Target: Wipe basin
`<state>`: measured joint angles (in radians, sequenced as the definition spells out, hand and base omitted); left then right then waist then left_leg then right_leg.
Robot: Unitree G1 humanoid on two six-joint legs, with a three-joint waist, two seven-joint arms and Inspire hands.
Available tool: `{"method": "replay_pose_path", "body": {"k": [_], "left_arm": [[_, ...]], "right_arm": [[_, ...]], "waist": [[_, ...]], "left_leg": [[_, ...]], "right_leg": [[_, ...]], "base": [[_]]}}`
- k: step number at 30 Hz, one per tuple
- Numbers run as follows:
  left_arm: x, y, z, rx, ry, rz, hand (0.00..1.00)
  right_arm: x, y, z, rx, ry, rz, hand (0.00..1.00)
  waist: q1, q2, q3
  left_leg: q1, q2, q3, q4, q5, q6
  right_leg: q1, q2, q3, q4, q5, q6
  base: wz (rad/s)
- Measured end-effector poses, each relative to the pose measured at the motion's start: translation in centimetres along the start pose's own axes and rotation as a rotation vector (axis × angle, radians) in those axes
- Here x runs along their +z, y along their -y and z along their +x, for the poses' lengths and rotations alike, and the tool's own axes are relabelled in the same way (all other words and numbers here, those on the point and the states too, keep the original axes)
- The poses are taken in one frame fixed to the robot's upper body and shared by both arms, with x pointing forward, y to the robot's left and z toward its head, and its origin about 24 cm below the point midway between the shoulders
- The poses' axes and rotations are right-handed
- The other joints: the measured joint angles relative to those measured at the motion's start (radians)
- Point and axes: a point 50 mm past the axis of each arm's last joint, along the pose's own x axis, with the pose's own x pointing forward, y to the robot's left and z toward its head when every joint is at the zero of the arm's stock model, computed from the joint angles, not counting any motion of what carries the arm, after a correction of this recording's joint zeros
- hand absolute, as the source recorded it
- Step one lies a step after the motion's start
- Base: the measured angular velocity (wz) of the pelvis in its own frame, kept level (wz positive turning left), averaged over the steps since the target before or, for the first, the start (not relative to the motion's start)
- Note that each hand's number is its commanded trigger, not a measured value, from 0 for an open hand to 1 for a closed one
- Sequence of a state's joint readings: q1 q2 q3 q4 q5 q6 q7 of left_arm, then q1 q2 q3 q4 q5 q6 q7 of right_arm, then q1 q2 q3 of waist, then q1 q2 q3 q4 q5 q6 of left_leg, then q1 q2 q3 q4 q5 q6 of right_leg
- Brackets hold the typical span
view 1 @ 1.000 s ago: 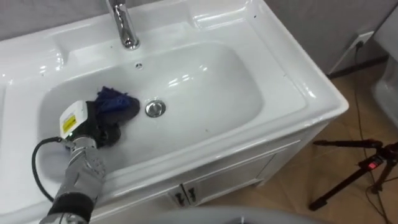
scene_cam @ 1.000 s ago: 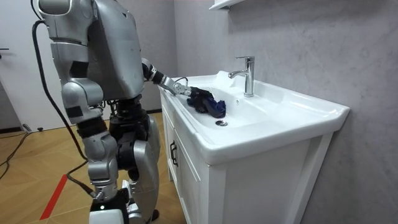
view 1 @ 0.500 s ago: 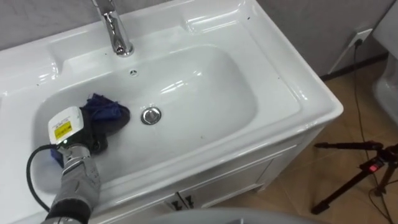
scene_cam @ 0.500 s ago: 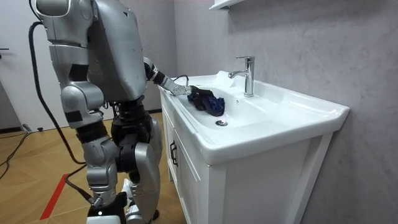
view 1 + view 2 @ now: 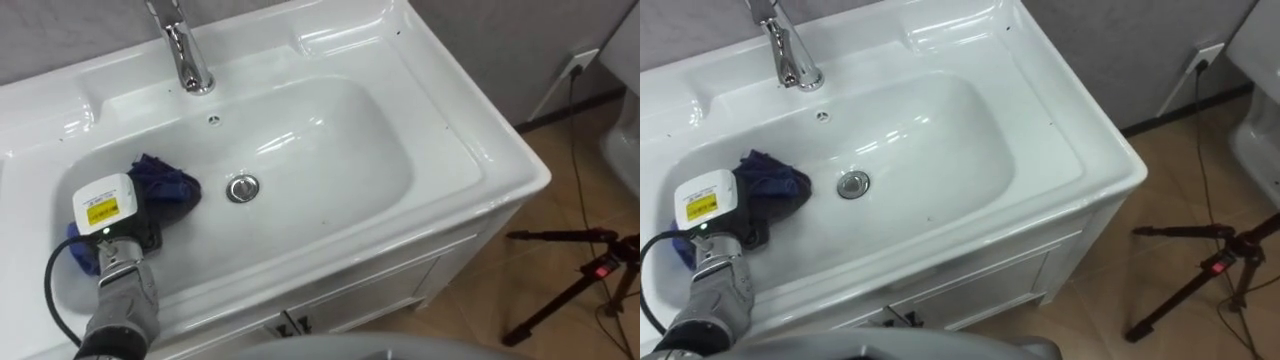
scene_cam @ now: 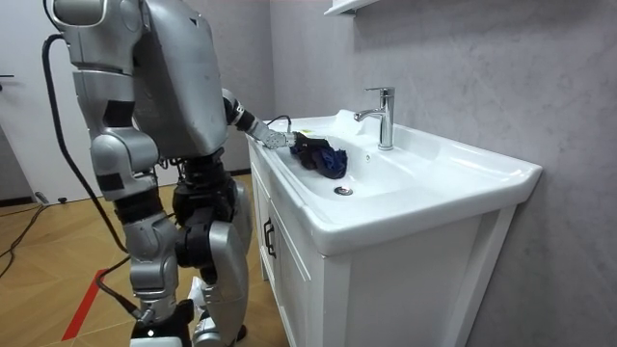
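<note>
The white cabinet (image 6: 289, 280) carries the basin (image 5: 340, 130), a wide white bowl with a flat rim all round. The robot stands upright at the cabinet's front with its left arm stretched down into the bowl. A chrome faucet (image 5: 185, 55) rises from the back rim. A dark blue cloth (image 5: 165, 182) lies bunched on the bowl's floor in its left part, just beside the drain (image 5: 241, 188) and to its left. The left hand (image 5: 112, 222) is at the near edge of the cloth. Its back hides the fingers from above, so I cannot tell whether they curl into the cloth or lie flat on it.

The step in hand looks like the wiping itself, with the cloth pressed against the left of the bowl. The right half of the bowl and the slopes have no cloth on them, but the next move probably calls for a drag away from the drain to the left. That drag needs a steady grip so the cloth does not slip out of the hand.

The eye views look straight into the bowl and show the drain, the bare right half and a tripod (image 5: 575, 280) on the wooden floor. The room view shows the robot's stance and reach, the cabinet's front and a shelf (image 6: 345, 7) above.
</note>
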<state>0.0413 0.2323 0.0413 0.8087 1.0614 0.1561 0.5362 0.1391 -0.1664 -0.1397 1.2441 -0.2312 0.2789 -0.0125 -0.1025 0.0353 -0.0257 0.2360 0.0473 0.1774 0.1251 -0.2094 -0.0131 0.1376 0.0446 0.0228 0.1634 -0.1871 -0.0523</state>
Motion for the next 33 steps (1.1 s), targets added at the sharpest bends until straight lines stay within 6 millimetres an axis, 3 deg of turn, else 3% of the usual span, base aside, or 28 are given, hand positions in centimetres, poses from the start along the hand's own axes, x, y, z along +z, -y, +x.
{"method": "replay_pose_path", "body": {"k": [6, 12, 15, 17, 19, 23, 33], "left_arm": [[-0.1, -0.5, -0.2, 0.032, -0.014, -0.038, 1.0], [0.4, -1.6, -0.3, 0.087, -0.02, -0.128, 1.0], [0.6, -2.3, -0.2, 0.118, -0.012, -0.165, 1.0], [1.2, -3.6, 0.1, 0.17, 0.019, -0.191, 1.0], [1.8, -4.8, 0.3, 0.22, 0.043, -0.212, 1.0], [2.6, -7.0, 0.5, 0.309, 0.078, -0.254, 1.0], [3.2, -11.5, 0.5, 0.499, 0.134, -0.329, 1.0]], "right_arm": [[0.2, 0.4, 0.0, -0.006, 0.021, 0.035, 0.0], [0.6, 0.6, 0.0, -0.011, 0.059, 0.066, 0.0], [1.1, 0.6, 0.0, -0.013, 0.087, 0.089, 0.0], [1.7, 0.7, -0.1, -0.016, 0.12, 0.092, 0.0], [1.9, 0.6, -0.1, -0.02, 0.129, 0.091, 0.0], [1.7, 0.5, -0.1, -0.019, 0.133, 0.083, 0.0], [1.2, -0.2, 0.0, -0.008, 0.127, 0.018, 0.0]], "waist": [[0.0, 0.004, -0.001], [0.001, 0.008, 0.0003], [0.003, 0.012, 0.0103], [0.001, 0.015, 0.0255], [0.004, 0.013, 0.0281], [0.028, 0.015, 0.0277], [0.04, 0.025, 0.0245]], "left_leg": [[-0.017, -0.003, -0.054, 0.001, 0.0, 0.0], [-0.047, -0.003, -0.101, 0.002, 0.0, 0.0], [-0.056, -0.003, -0.109, 0.002, 0.0, 0.0], [-0.077, -0.006, -0.13, 0.005, 0.0, 0.0], [-0.097, -0.006, -0.138, 0.004, 0.0, 0.0], [-0.111, -0.008, -0.151, 0.006, 0.001, -0.001], [-0.12, -0.011, -0.161, 0.011, 0.003, -0.004]], "right_leg": [[-0.007, -0.001, -0.009, -0.01, 0.0, 0.0], [-0.016, -0.01, -0.072, -0.006, 0.001, -0.001], [-0.014, -0.018, -0.111, -0.011, 0.001, -0.001], [-0.026, -0.023, -0.141, -0.013, 0.001, 0.0], [-0.043, -0.024, -0.148, -0.013, 0.001, 0.0], [-0.051, -0.024, -0.162, -0.013, 0.001, 0.0], [-0.053, -0.026, -0.164, -0.011, 0.002, 0.002]], "base": [[0.05], [0.21], [0.24], [0.37], [0.25], [0.12], [0.03]]}}
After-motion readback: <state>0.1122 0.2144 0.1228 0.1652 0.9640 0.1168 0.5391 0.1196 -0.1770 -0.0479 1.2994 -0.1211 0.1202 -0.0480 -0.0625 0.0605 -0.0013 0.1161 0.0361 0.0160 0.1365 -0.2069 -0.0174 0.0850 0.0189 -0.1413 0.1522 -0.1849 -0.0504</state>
